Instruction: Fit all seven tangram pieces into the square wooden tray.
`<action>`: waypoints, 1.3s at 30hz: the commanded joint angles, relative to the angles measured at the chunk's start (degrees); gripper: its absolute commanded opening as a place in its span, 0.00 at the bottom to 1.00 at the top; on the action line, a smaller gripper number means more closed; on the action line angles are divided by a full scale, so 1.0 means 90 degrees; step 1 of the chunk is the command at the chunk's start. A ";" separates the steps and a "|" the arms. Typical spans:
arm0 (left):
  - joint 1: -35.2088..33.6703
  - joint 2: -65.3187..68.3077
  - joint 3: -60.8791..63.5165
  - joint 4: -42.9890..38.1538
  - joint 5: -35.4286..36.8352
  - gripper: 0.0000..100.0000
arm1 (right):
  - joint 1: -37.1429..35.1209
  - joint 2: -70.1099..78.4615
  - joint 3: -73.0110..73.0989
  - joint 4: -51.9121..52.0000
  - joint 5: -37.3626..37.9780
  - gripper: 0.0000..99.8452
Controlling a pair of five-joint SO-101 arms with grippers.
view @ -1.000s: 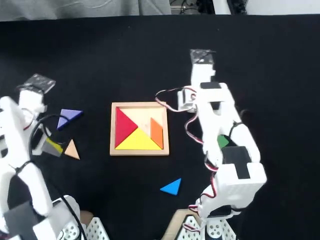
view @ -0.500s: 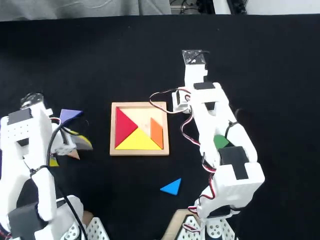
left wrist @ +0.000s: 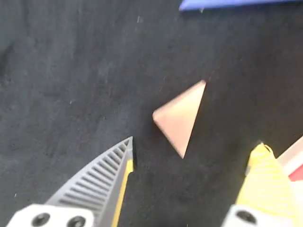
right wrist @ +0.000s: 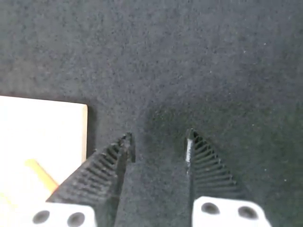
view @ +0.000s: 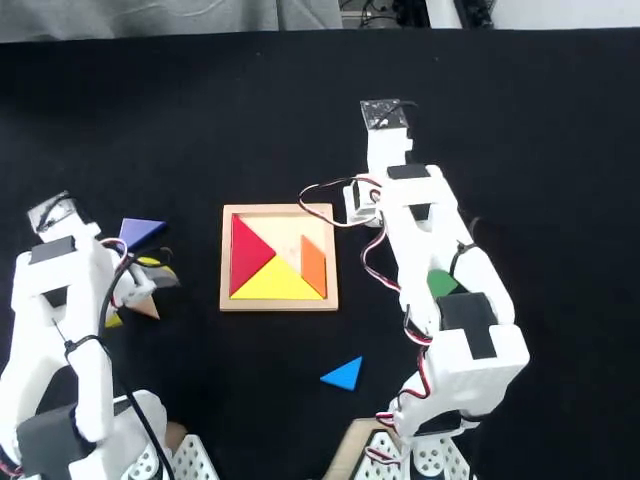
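nearest the arm bases, a small blue wooden triangle lies alone on the black cloth table, well apart from the tray and probably to be picked later. farther out, the left gripper hangs spread wide over a small peach wooden triangle. one jaw is on either side and neither touches, likely lined up for a pinch. level with it, the square wooden tray holds a big red triangle, a big yellow triangle and an orange piece, with bare wood toward its far side. a purple triangle lies just beyond the left gripper. farthest, the right gripper sits partly open and empty over cloth beside the tray's corner, seemingly parked clear.
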 commanded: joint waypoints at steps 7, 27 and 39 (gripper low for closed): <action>-0.0063 0.0967 -0.0405 -0.0420 0.0283 0.36 | -0.0098 -0.0376 -0.0044 0.0010 0.0068 0.18; -0.0024 0.2042 -0.1099 -0.0449 0.0303 0.24 | -0.0098 -0.0376 -0.0063 0.0010 0.0068 0.18; -0.0015 0.2051 -0.1148 -0.0469 0.0303 0.23 | -0.0098 -0.0376 -0.0063 0.0010 0.0068 0.18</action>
